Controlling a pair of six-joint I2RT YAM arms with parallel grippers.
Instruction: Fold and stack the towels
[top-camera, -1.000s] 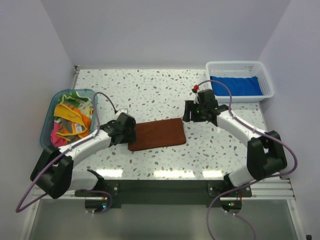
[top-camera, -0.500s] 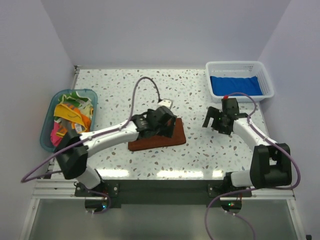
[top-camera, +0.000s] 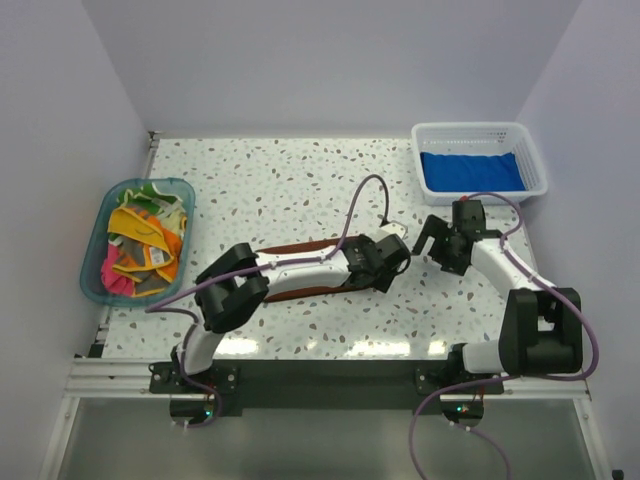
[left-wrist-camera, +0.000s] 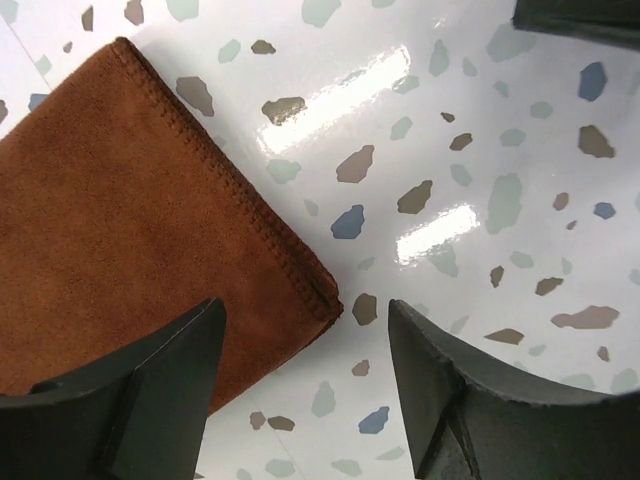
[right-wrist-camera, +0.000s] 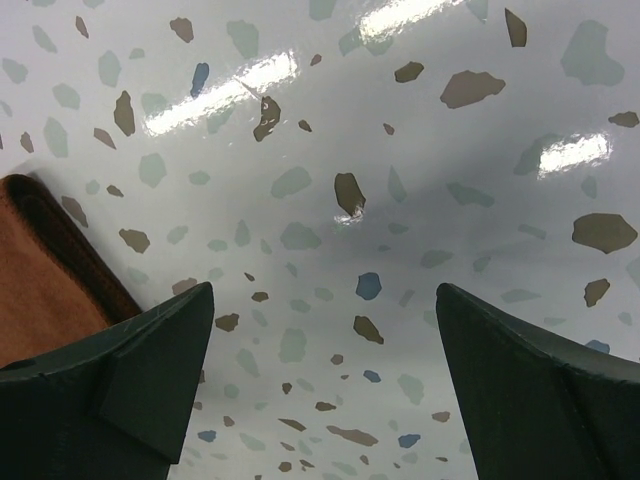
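Both jaws wide open, empty. Left jaws over brown towel (left-wrist-camera: 130, 220) 3 o'clock corner; single-layer pinch risks unfolding.

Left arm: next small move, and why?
Probably lower the left end effector and close on the corner of the brown towel. Its jaws are open and straddle that corner, the towel lies flat on the table, and the blue towel already sits in the basket, so a pickup seems next.
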